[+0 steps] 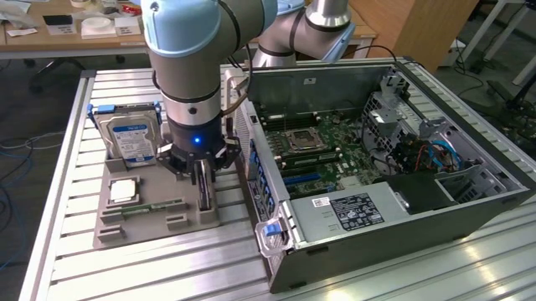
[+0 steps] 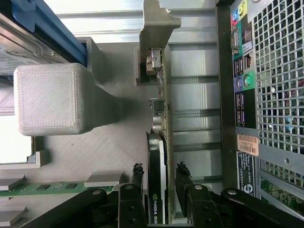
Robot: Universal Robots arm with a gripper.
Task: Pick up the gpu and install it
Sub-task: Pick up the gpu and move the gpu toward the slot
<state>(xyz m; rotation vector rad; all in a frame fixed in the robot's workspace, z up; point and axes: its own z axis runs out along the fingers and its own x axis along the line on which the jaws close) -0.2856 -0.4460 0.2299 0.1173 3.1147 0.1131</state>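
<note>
Exterior view: left of centre, the gripper hangs over the grey tray beside the computer case. The gpu stands on edge in the tray.

Wrist view: the fingers straddle the gpu, spread apart, holding nothing.

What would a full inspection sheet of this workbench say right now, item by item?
Surface: slatted metal table, carrying a grey parts tray and an open computer case.
Job's things: gpu stands on edge in the tray, not yet lifted.
Clutter: hard drive, memory stick and processor chip also in the tray.
Grippers: gripper open, fingers either side of the gpu with gaps.
Cables: blue cables inside the case; floor cables at the exterior view's left.
Surroundings: wooden desk with white boxes behind.
</note>
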